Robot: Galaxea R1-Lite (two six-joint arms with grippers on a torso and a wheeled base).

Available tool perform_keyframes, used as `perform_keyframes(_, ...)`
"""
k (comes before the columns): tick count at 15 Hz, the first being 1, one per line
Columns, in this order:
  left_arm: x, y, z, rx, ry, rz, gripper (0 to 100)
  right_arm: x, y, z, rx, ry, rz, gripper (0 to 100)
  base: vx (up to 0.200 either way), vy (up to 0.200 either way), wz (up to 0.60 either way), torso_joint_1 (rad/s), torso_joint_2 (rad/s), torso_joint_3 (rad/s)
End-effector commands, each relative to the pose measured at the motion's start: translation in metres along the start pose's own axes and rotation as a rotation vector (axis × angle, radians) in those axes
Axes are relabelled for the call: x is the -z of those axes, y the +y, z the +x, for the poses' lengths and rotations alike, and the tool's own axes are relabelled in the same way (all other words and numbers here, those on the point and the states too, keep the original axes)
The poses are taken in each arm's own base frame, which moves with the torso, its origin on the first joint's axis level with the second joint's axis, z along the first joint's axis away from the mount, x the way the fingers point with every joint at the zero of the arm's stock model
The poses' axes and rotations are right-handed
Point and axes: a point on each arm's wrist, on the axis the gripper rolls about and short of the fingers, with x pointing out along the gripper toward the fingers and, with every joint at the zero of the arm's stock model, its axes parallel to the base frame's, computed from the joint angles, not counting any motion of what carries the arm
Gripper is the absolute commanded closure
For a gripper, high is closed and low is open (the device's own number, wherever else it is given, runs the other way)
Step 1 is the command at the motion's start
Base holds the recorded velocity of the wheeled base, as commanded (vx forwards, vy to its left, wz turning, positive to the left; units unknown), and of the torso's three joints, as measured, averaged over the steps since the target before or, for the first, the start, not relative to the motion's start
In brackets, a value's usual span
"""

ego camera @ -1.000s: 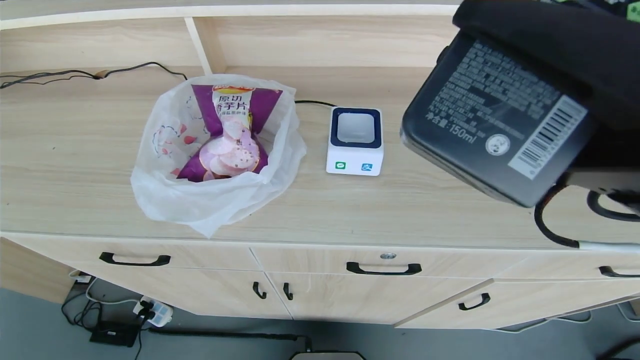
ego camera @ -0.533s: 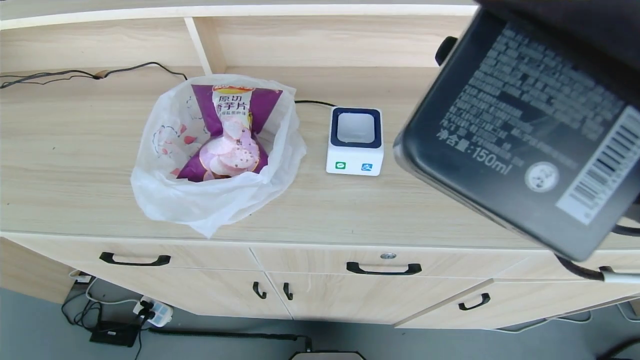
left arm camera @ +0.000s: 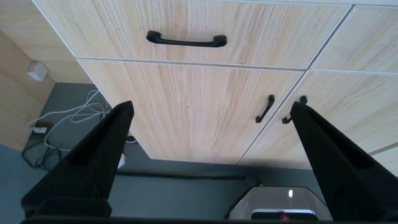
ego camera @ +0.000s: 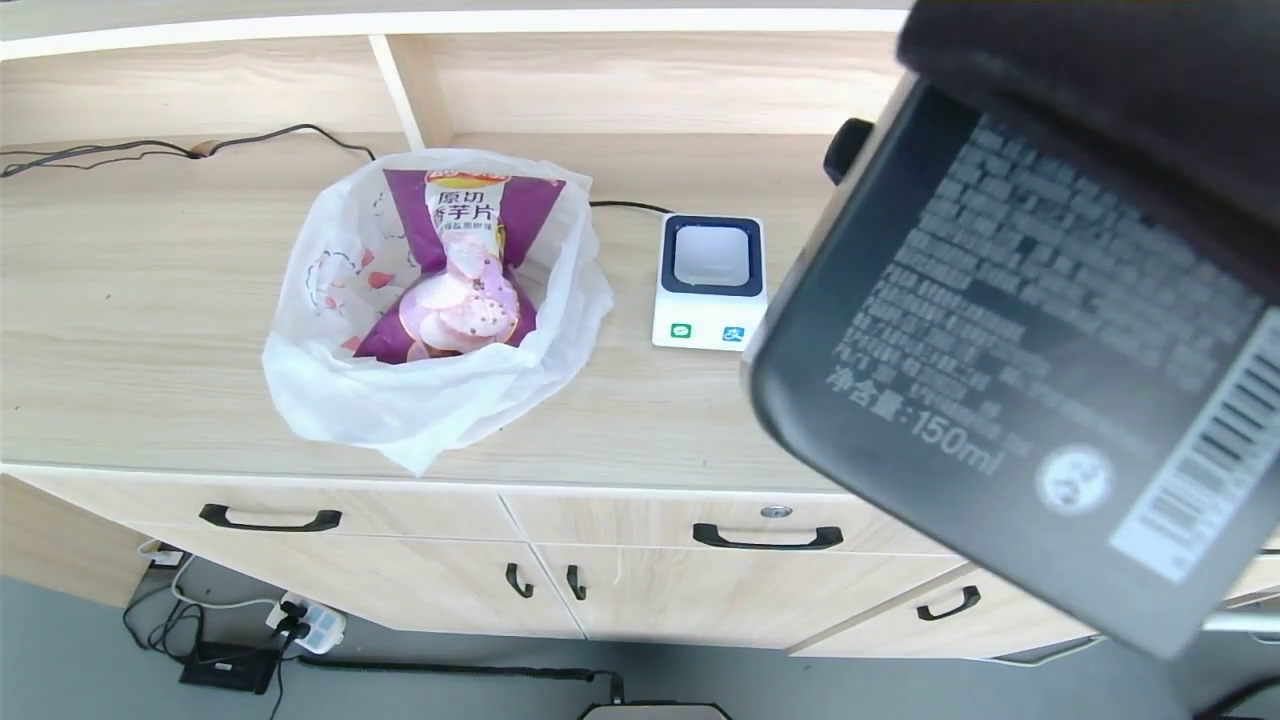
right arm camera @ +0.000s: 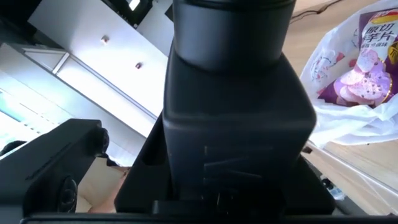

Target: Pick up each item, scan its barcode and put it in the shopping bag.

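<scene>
Pale wooden counter across the middle, a black cable trailing along its upper left. Black-handled drawers run below, white power strip on the floor, lower left.

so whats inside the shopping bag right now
A purple chip packet stands in the white shopping bag. The bag's bottom is covered by the packet and the plastic folds, so anything beneath cannot be seen. The black bottle is outside it, held aloft.

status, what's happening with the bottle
Right gripper shut on black bottle, held high. Left gripper open, low by drawers. Barcode faces up, away from scanner.
</scene>
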Motion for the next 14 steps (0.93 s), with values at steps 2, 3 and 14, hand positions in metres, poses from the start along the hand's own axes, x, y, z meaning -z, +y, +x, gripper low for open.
perform_keyframes(2, 0.000, 0.000, 0.000, 0.000, 0.001, -0.002, 0, 0.005, -0.002, 0.003, 0.004, 0.017, -0.012, 100, 0.000, 0.000, 0.00, 0.000, 0.00, 0.000)
perform_keyframes(3, 0.000, 0.000, 0.000, 0.000, 0.001, -0.003, 0, 0.007, -0.003, 0.002, 0.010, 0.025, -0.019, 100, 0.000, 0.000, 0.00, 0.000, 0.00, 0.000)
perform_keyframes(14, 0.000, 0.000, 0.000, 0.000, 0.000, 0.000, 0, -0.011, -0.121, -0.094, 0.828, 0.058, -0.685, 100, -0.073, 0.000, 0.00, 0.005, 0.00, 0.001)
